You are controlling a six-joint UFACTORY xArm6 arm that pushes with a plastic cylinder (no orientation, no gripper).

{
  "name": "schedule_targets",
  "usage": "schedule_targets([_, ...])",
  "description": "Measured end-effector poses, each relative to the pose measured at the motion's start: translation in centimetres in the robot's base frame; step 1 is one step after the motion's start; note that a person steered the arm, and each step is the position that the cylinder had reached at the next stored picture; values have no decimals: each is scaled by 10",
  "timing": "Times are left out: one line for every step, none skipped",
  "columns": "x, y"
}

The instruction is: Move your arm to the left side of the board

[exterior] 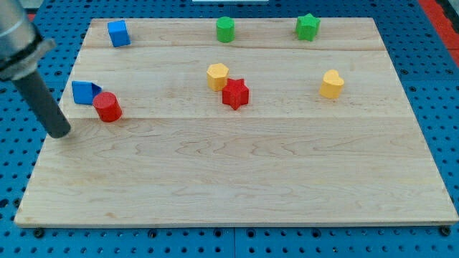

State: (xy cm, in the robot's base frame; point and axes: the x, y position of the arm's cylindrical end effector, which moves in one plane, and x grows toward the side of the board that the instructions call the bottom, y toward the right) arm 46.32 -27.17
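Observation:
My tip point(60, 133) rests on the wooden board point(237, 179) at its left edge, about halfway down. The dark rod rises from it toward the view's top left. A red cylinder point(107, 107) stands just right of and above the tip, a short gap away. A blue block point(84, 92) touches the red cylinder on its upper left. A blue cube point(118, 33) sits near the board's top left corner.
A yellow block point(217, 75) and a red star point(235, 94) touch at mid-board. A green cylinder point(226, 29) and a green star point(308, 27) stand along the top edge. A yellow heart point(331, 84) is at the right.

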Motion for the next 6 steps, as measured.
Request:
schedule_targets([-31,26])
schedule_targets([-31,121])
schedule_targets([-31,187])
schedule_targets([-18,154])
schedule_targets([-18,167])
schedule_targets([-16,115])
